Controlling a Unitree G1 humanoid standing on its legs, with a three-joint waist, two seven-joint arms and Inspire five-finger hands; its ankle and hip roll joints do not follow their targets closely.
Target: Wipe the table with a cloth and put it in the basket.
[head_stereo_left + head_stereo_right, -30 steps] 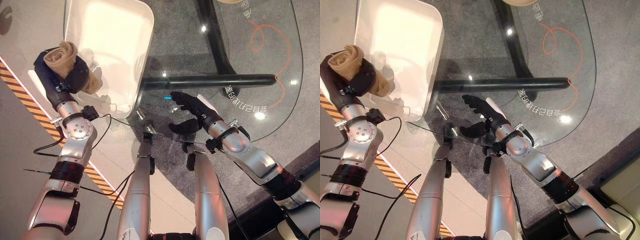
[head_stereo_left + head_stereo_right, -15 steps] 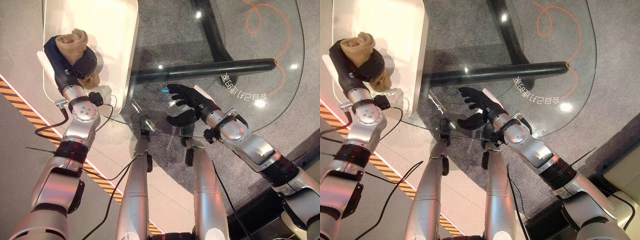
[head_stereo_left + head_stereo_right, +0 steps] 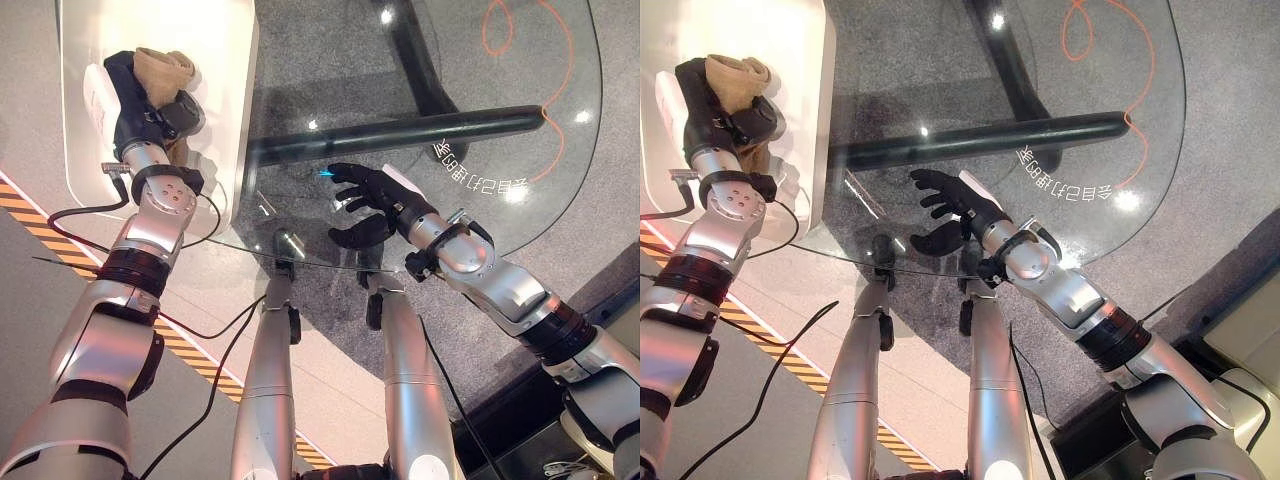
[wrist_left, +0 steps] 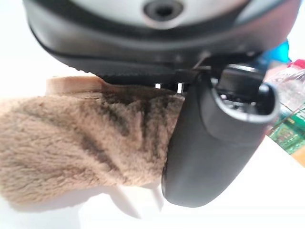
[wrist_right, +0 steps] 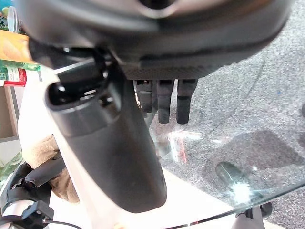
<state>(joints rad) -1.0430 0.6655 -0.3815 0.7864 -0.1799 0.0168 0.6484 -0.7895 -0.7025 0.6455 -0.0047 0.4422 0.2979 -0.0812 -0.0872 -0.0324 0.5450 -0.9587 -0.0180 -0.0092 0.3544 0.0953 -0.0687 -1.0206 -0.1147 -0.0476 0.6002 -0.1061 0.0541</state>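
Observation:
My left hand (image 3: 140,95) is shut on a tan fluffy cloth (image 3: 165,66) and holds it over the white basket (image 3: 215,60) at the left end of the glass table (image 3: 450,80). Up close, the cloth (image 4: 81,143) bulges out past the dark thumb (image 4: 209,143). The hand and cloth (image 3: 735,72) sit inside the basket's outline. My right hand (image 3: 375,200) hovers open over the near edge of the glass, fingers spread, holding nothing. Its straight fingers (image 5: 167,102) show in the right wrist view, which also catches the cloth (image 5: 45,152) in the left hand.
The table is clear glass with a black bar (image 3: 400,130) beneath it and an orange squiggle (image 3: 525,30) at its far right. Yellow-black hazard tape (image 3: 30,205) runs along the floor at the left. Grey carpet lies under the table.
The camera has shifted, moving the scene left and up. My left hand has carried the cloth further over the basket. The right hand stays open in much the same place.

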